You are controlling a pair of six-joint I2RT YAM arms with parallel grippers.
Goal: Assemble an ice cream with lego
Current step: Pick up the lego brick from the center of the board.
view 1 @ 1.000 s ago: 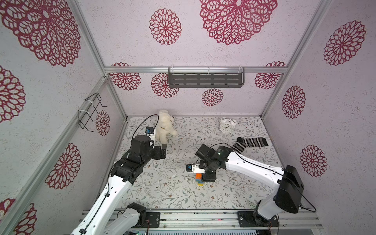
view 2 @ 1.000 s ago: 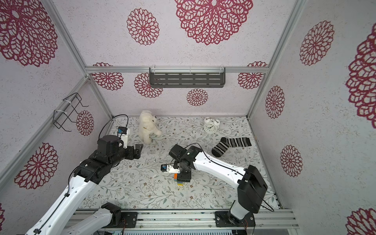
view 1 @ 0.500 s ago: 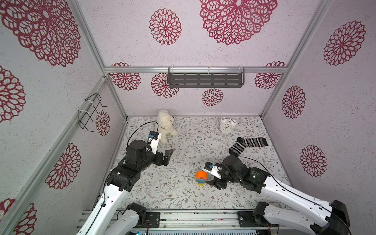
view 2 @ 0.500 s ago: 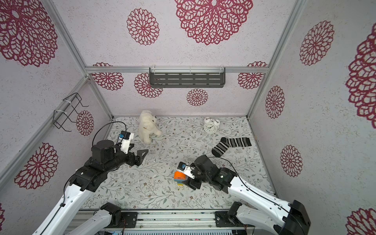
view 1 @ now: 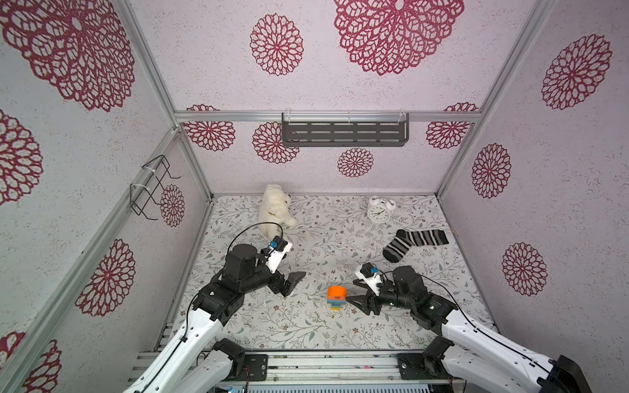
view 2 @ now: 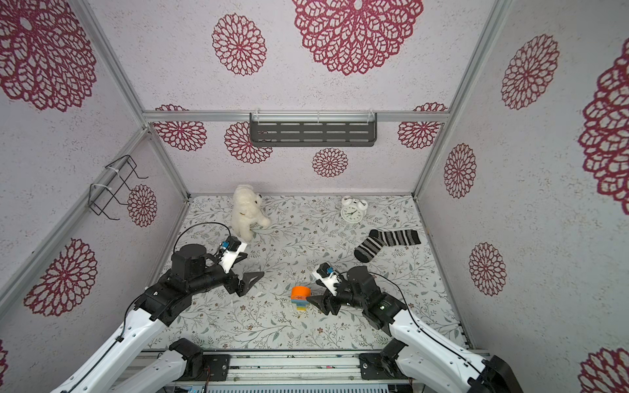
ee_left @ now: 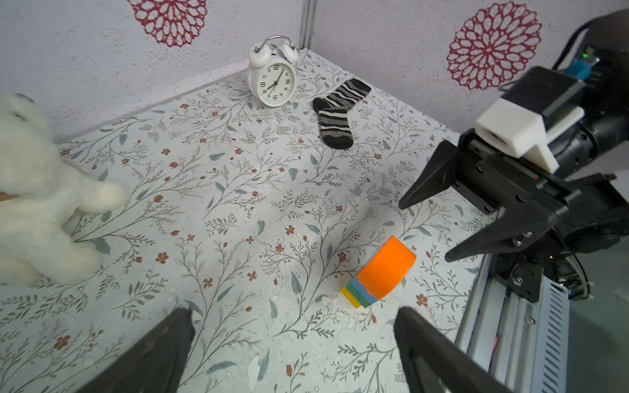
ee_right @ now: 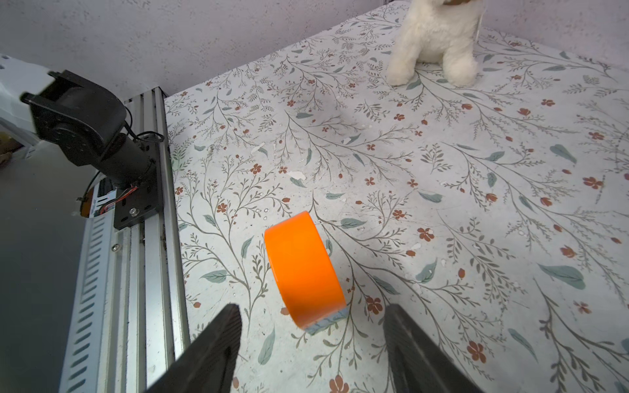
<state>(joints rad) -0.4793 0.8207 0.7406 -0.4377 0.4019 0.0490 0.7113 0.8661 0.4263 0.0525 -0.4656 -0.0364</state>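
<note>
Nearest the front rail (view 1: 323, 362), the ice cream (view 1: 337, 298), a glossy stack of plastic bricks with a rounded orange top over thin light-blue, green and yellow layers, stands on the matte floral mat (view 1: 323, 245) between the two arms. The right gripper (ee_left: 423, 232) sits just beside it, black tapered jaws partly spread and holding nothing, while the left gripper (view 1: 295, 284) hangs well apart, spread wide and likewise bare. Farther back lie a striped knitted sock (view 1: 412, 241), a fluffy white plush toy (view 1: 275, 209) and a round twin-bell alarm clock (view 1: 378, 211), and on the walls beyond hang a slotted grey shelf (view 1: 343, 132) and a black wire rack (view 1: 153, 187).
</note>
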